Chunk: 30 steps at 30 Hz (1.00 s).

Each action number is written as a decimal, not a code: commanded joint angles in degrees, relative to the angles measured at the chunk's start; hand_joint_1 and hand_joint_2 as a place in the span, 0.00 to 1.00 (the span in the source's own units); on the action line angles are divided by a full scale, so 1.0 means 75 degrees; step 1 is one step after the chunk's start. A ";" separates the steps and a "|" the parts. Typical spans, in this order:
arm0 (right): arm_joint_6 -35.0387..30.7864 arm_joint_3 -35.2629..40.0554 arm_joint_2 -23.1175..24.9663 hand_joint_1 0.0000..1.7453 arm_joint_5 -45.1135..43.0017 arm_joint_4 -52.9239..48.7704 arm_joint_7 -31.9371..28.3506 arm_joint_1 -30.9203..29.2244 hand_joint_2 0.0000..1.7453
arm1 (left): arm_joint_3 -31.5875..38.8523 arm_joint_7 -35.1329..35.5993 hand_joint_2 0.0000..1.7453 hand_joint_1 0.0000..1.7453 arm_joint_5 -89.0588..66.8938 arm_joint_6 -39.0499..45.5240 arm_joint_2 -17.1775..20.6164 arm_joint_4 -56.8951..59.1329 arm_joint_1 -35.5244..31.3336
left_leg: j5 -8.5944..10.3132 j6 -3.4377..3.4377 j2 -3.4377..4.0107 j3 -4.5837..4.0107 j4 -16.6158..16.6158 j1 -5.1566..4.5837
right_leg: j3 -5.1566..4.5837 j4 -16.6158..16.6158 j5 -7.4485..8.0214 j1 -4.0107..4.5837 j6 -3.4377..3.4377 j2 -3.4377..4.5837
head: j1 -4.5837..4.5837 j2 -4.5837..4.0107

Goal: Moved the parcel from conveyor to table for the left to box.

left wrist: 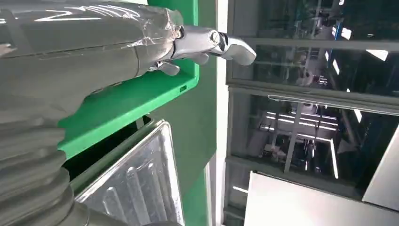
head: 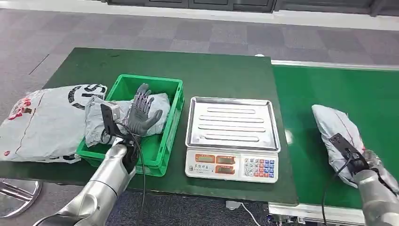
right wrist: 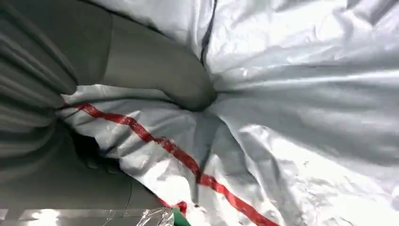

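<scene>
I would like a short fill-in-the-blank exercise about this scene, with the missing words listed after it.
1. The left hand is above a grey parcel lying in the green ____.
2. The right hand grips a grey parcel that lies on the ____.
3. The scale with a metal tray stands between the green crate and the ____.
4. The stripe on the right hand's parcel is ____.

Missing words: crate; conveyor; conveyor; red

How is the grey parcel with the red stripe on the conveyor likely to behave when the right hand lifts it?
The parcel looks like a soft plastic mailer: its creases suggest it will sag rather than stay stiff. The right hand presses into it, its thumb denting the film, so the contents probably yield. The glossy surface may be slippery.
</scene>
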 commanded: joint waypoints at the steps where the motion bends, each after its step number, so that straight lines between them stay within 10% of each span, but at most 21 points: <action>1: -0.1536 -0.0439 0.1488 1.00 -0.2333 -0.4235 -0.2339 0.0748 1.00 | 0.0411 -0.0003 1.00 0.00 -0.0170 0.0022 0.0168 -0.0370 0.0598 | -0.0003 -0.0037 0.0089 0.0009 -0.0025 0.0004 | -0.0019 -0.0020 0.0025 0.0001 -0.0009 0.0095 | 0.0003 0.0000; 10: -0.1442 -0.0353 0.1793 1.00 -0.3228 -0.5980 -0.2478 0.1602 1.00 | 0.0375 -0.0003 1.00 0.00 -0.0359 0.0351 0.0051 -0.0447 0.0548 | -0.0004 -0.0032 0.0007 0.0014 -0.0026 0.0006 | -0.0009 -0.0006 -0.0016 0.0004 -0.0026 0.0012 | 0.0000 0.0000; 18: -0.2996 0.1038 0.2366 1.00 -0.3869 -0.9285 -0.4489 0.3421 1.00 | -0.0023 -0.0003 1.00 0.00 -0.0682 0.0822 -0.0136 -0.0842 0.0551 | -0.0008 -0.0053 -0.0004 -0.0001 -0.0030 0.0015 | -0.0020 -0.0013 -0.0021 0.0009 -0.0033 0.0003 | 0.0000 0.0000; 30: -0.2828 0.2504 0.2244 1.00 -0.2980 -0.8151 -0.4025 0.2362 1.00 | -0.0309 -0.0003 1.00 0.00 -0.0742 0.1134 -0.0169 -0.0958 0.0593 | -0.0011 -0.0038 0.0050 -0.0021 -0.0021 0.0008 | -0.0054 -0.0006 -0.0011 0.0004 -0.0027 0.0050 | 0.0000 0.0000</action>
